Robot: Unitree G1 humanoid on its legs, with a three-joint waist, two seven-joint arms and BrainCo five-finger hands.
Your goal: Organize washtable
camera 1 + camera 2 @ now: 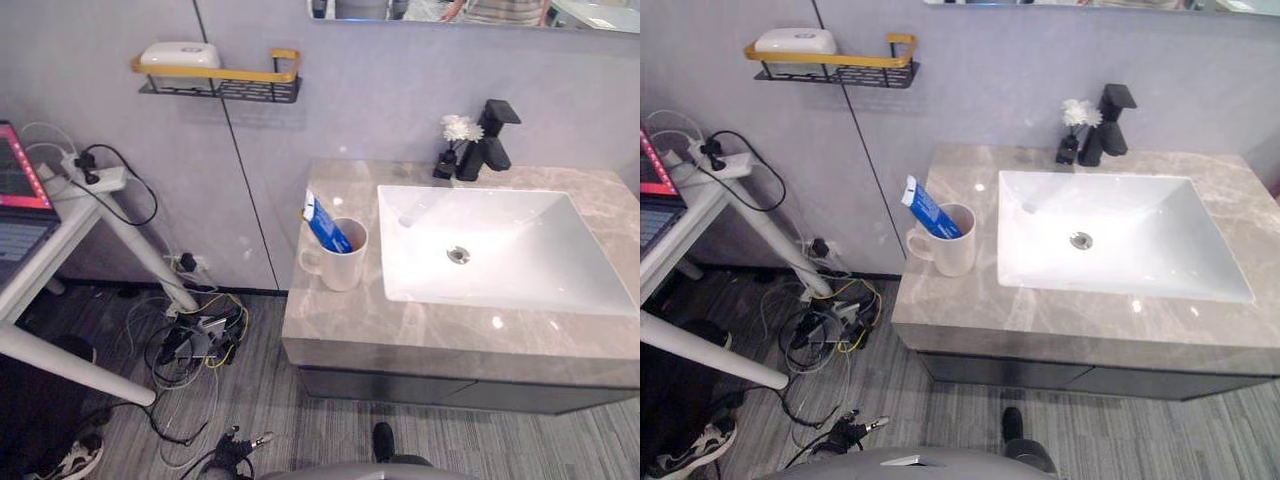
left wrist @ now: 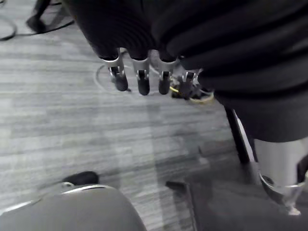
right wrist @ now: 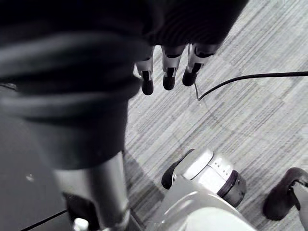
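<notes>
Leftmost, an open laptop with a pink-lit screen (image 1: 18, 195) sits on a white slanted-leg desk (image 1: 75, 215), and a white power strip (image 1: 95, 178) lies at the desk's far corner. On the grey wall above and to the right hangs a black wire shelf with a yellow rail (image 1: 225, 80); a white rounded box (image 1: 180, 54) rests on its left end. Below, a tangle of yellow and black cables (image 1: 195, 340) lies on the grey striped floor (image 2: 72, 120) between the desk and the washtable.

Next comes the grey marble washtable top (image 1: 400, 325). A white ceramic mug (image 1: 340, 262) stands upright on its left part, just beside the white rectangular sink basin (image 1: 500, 250), handle turned to the left. A blue-and-white toothpaste tube (image 1: 325, 225) leans in the mug, its top tilted left. At the back edge behind the basin, a small black vase with a white flower (image 1: 455, 140) stands right next to a black angular faucet (image 1: 490, 135).

Both hands are low, away from the counter. The left hand (image 2: 143, 82) hangs over the floor with its fingers straight and apart, holding nothing. The right hand (image 3: 168, 72) hangs likewise over the floor, fingers straight and empty.
</notes>
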